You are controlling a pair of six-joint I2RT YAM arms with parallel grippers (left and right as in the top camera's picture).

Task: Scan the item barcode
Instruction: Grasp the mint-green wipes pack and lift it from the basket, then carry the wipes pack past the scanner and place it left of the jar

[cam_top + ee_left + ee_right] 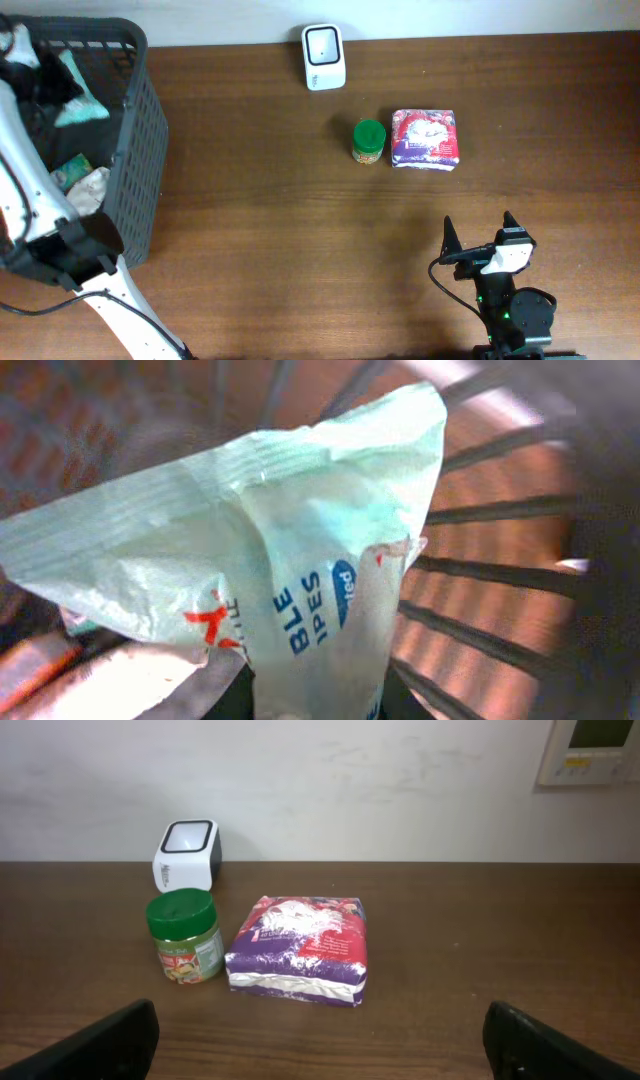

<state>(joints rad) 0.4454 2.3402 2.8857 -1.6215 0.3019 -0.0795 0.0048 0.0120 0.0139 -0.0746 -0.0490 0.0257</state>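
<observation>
Wipes packet (300, 560) sitting clamped inside black basket (140, 150)
Right gripper (479, 232) is resting wide open at the near table edge; beyond it, green-lidded jar (368, 141) and purple packet (425, 139) are sitting just beside each other; scanner (323, 57) is standing farthest back; left gripper (48, 88) is clenching the wipes packet

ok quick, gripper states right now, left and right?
Left gripper: closed on the wipes packet, inside the basket.
Right gripper: open, holding nothing.
</observation>
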